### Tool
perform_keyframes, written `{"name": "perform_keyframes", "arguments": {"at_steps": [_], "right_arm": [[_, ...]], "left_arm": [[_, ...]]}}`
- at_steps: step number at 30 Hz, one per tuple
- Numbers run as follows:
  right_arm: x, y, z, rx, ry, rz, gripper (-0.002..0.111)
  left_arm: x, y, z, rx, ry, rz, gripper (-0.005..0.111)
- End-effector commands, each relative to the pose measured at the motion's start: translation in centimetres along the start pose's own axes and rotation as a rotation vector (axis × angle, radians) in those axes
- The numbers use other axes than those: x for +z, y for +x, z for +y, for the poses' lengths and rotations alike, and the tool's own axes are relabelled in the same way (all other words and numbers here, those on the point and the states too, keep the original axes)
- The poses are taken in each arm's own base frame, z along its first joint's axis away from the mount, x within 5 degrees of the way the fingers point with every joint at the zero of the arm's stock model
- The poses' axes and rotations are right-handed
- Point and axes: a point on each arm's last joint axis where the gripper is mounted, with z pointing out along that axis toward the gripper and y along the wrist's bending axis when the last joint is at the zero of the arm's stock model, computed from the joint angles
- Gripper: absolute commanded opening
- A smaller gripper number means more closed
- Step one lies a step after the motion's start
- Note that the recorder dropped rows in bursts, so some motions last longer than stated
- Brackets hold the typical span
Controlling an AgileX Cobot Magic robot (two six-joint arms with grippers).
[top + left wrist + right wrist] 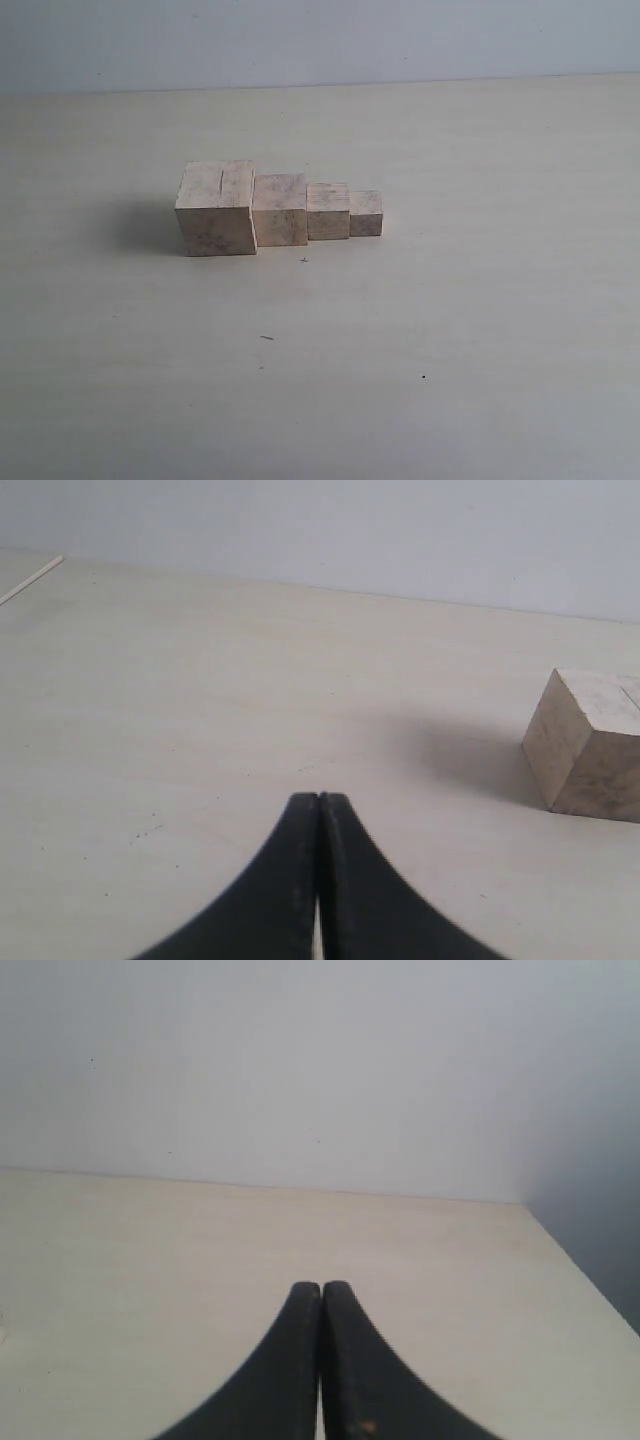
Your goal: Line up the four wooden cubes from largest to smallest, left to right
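Four pale wooden cubes stand touching in a row on the table in the exterior view. From left to right they are the largest cube point(217, 209) with a thin dark groove on its top, the second cube point(279, 209), the third cube point(328, 211) and the smallest cube point(365, 213). Neither arm shows in the exterior view. In the left wrist view my left gripper point(319, 798) is shut with nothing in it, and the largest cube point(587, 744) sits well apart from it. My right gripper point(321, 1287) is shut and empty over bare table, with no cube in its view.
The pale table point(450, 330) runs back to a light wall point(320, 40). A thin pale stick point(30, 581) lies at the table's edge in the left wrist view. The table's corner and edge point(560, 1250) show in the right wrist view.
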Motion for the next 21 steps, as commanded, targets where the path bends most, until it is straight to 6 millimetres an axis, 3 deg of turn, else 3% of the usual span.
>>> {"name": "perform_keyframes", "arguments": {"at_steps": [1,10,21], "right_arm": [[-0.5,2.5,0.3,-0.002,0.015,-0.033,0.000],[0.8,6.8,0.7,0.105,0.007,0.084,0.000],[0.8,6.8,0.4,0.067,0.036,0.080,0.000]], "left_arm": [[0.0,0.0,0.0,0.003,0.005,-0.013,0.000],[0.0,0.0,0.0,0.003,0.005,-0.013,0.000],[0.0,0.0,0.0,0.003,0.005,-0.013,0.000]]}}
